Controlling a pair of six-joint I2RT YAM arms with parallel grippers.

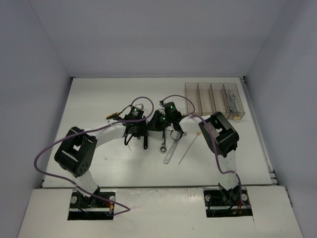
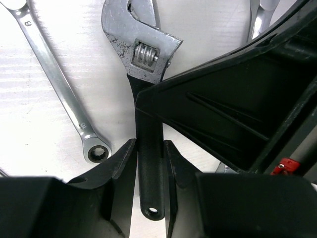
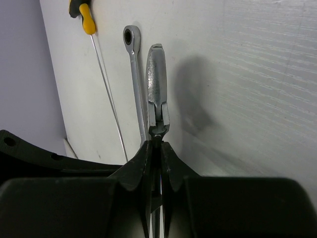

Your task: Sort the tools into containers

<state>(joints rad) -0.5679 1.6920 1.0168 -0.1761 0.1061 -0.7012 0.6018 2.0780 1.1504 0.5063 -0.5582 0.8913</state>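
- About the middle of the tabletop (image 1: pixel 99 99), on the near side of the two grippers, two silver wrenches (image 1: pixel 170 148) and a thin rod (image 1: pixel 188 149) lie loose, not yet sorted.
- The left gripper (image 2: pixel 148 148) is clamped on the black handle of the adjustable spanner (image 2: pixel 141 47), low down near the hang hole. The heavy silver head sticks out ahead of the fingers, probably so it can go into a narrow bin head first.
- Just beside it lies a ratchet wrench (image 2: pixel 59 89) with an "8" stamped near its far end. A second stamp by the ring appears to read "10".
- The right gripper (image 3: pixel 156 148) is closed tight on a silver tool (image 3: pixel 156 84) held on edge. That thin-side grip looks right for a slim container.
- A yellow-and-black-handled driver (image 3: pixel 85 17) lies flat on the table beyond the right gripper.
- Farthest off, at the tabletop's far right corner, the containers (image 1: pixel 198 96) stand in a row. The rightmost holds a sorted wrench (image 1: pixel 231 101). Its yellow mark shows no legible writing.
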